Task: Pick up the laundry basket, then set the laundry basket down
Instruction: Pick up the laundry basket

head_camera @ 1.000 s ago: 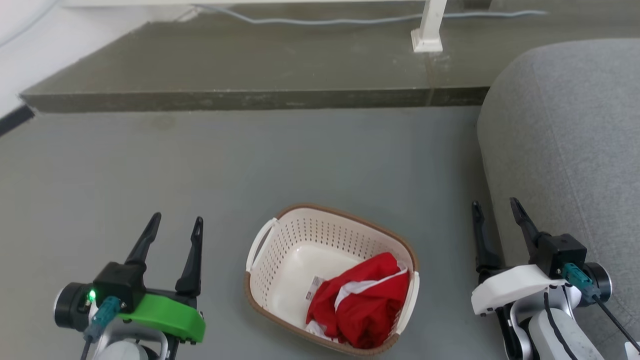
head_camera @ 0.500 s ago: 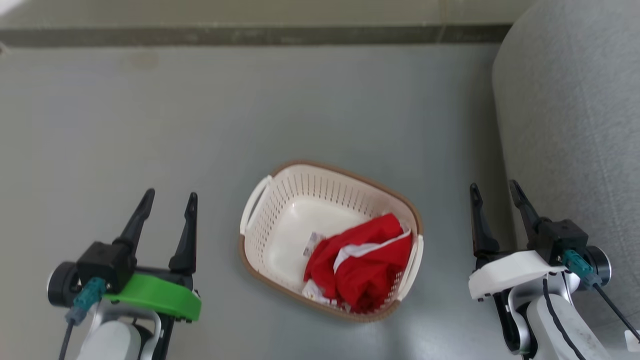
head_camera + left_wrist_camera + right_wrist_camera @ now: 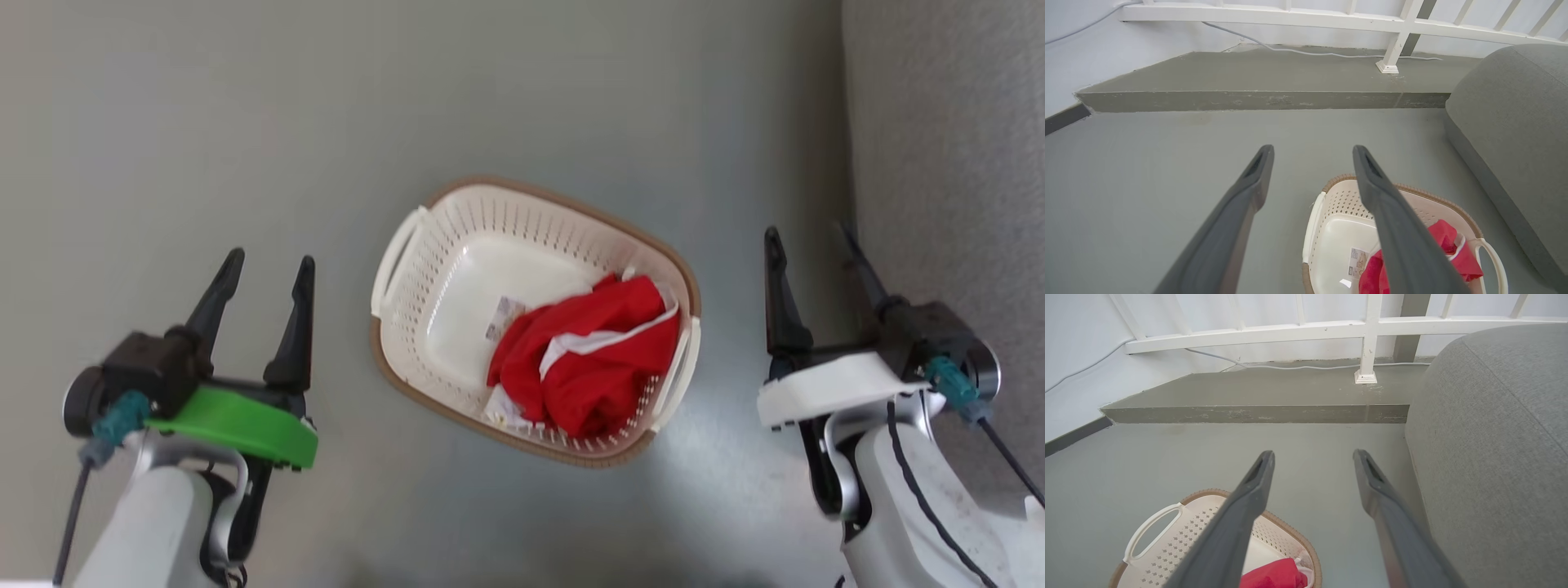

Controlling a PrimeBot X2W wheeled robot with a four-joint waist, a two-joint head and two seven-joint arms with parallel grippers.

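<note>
No text, brand, number or sign can be read. The one printed thing is a small label sticker (image 3: 505, 311) on the inner bottom of the laundry basket (image 3: 424, 269) — pale with dark marks, just beside the red cloth (image 3: 596, 359) — and its print is too small and blurred to read in the head and left wrist views.

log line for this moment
phase: pre-grasp | cream-white perforated plastic laundry basket: on grey floor, red cloth inside | left gripper: jaws open | right gripper: jaws open
</note>
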